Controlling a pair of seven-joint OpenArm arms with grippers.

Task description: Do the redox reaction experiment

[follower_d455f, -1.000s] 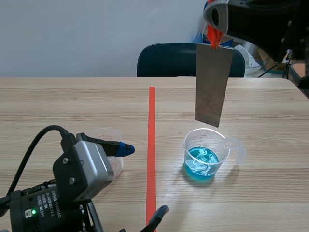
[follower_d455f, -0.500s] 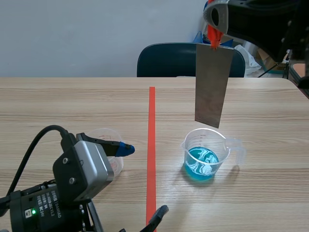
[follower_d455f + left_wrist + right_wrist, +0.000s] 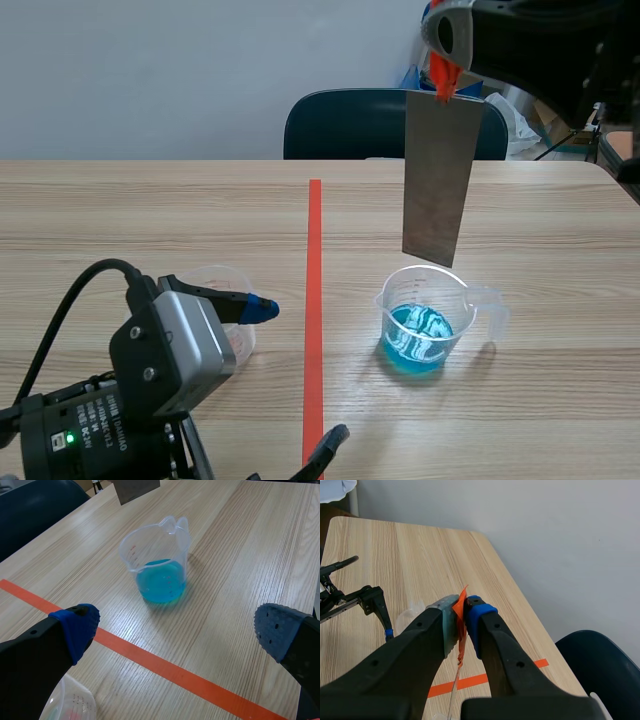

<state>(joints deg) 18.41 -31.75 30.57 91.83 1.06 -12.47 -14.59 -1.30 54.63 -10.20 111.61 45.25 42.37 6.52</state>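
Scene view: the right gripper [image 3: 441, 82] clamps the metal plate [image 3: 438, 175] by its orange tab, suspended above the beaker [image 3: 462, 300] of blue liquid. The left gripper [image 3: 177, 630] is spread wide, empty.

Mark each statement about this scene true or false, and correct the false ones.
1. The metal plate hangs from the right gripper. True.
2. The plate's lower edge sits in the blue liquid. False: it hangs above the beaker, clear of the liquid.
3. The left gripper is shut on the beaker. False: it is open, with the beaker ahead of it and untouched.
4. The beaker stands on the right arm's side of the orange-red tape line. True.
5. A second clear cup stands on the table by the left gripper. True.
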